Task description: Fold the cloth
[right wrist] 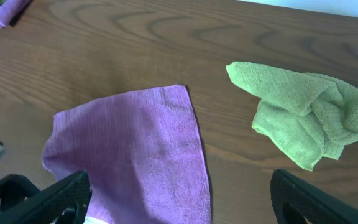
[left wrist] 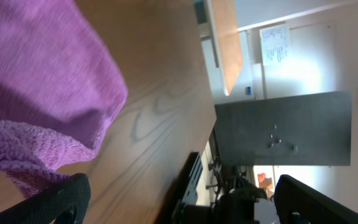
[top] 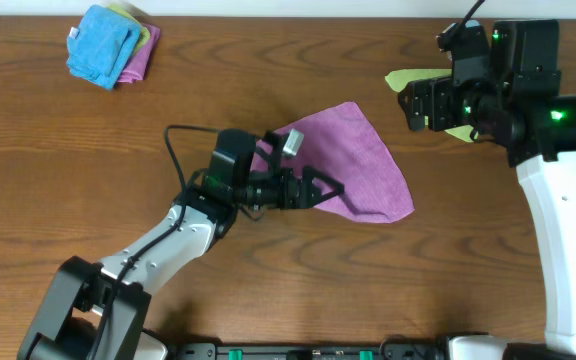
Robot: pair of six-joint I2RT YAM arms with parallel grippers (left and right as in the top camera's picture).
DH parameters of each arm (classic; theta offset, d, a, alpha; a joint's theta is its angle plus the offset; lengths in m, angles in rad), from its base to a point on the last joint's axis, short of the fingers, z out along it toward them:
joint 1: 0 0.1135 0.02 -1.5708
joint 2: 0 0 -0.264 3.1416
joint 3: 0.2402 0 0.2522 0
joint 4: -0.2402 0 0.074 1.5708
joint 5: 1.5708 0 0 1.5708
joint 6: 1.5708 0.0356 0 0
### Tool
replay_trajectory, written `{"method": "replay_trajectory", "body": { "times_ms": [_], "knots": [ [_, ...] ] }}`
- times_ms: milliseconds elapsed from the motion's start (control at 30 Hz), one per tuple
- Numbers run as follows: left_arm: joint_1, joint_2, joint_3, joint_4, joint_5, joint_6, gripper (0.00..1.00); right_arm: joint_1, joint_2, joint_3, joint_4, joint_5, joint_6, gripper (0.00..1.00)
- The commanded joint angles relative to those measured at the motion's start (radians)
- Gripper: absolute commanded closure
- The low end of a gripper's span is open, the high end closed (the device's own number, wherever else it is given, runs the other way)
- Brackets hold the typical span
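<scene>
Looking at the pinkish-purple square microfibre cloth [top: 358, 165], rumpled into a rough triangle near the middle of the brown wooden bench [top: 268, 60], with its long right edge slanting from the far tip down to the near right corner. Hovering over its near left border with the left gripper [top: 323, 190], released and spread wide, grasping nothing. Showing up in the left wrist view as a doubled lip of purple pile just beside one fingertip [left wrist: 67, 199], not between the two. Pointing straight across the fabric toward that slanted edge. Calling, by the look of it, for a pinch on the near border and a carry across. Parked well apart at the far right with the right gripper [top: 410, 105], likewise released and empty, hanging by the crumpled lime-green cloth [top: 408, 78], not the purple one. Leaving the left arm plainly nearer, and likelier for the fold
</scene>
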Motion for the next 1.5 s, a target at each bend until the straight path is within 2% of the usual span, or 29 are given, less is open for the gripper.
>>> {"method": "replay_trajectory", "body": {
  "times_ms": [0, 367, 400, 500, 1000, 1233, 1333, 1467],
  "knots": [
    [0.003, -0.013, 0.038, 0.003, 0.002, 0.002, 0.04, -0.012, -0.014, -0.003, 0.000, -0.008, -0.013, 0.07],
    [0.002, -0.013, 0.041, -0.011, 0.028, 0.003, 0.00, -0.012, -0.014, -0.005, -0.016, -0.007, -0.032, 0.07],
    [0.002, -0.013, 0.041, -0.011, 0.035, 0.003, 0.07, -0.012, -0.014, -0.005, -0.016, -0.004, -0.036, 0.07],
    [0.002, -0.013, 0.041, -0.036, 0.055, 0.003, 0.10, -0.012, -0.014, -0.005, -0.015, 0.004, -0.050, 0.07],
    [-0.042, -0.013, 0.040, -0.532, 0.071, 0.210, 0.13, -0.017, -0.014, -0.005, 0.032, 0.071, -0.055, 0.05],
    [-0.068, -0.013, 0.040, -0.772, 0.069, 0.266, 0.13, -0.017, -0.014, -0.005, 0.042, 0.071, -0.055, 0.04],
    [-0.077, -0.013, 0.040, -0.840, 0.064, 0.297, 0.18, -0.017, -0.014, -0.005, 0.048, 0.072, -0.055, 0.04],
    [-0.078, -0.030, 0.042, -0.831, 0.023, 0.296, 0.18, -0.017, -0.014, -0.005, 0.051, 0.072, -0.058, 0.04]
  ]
}}
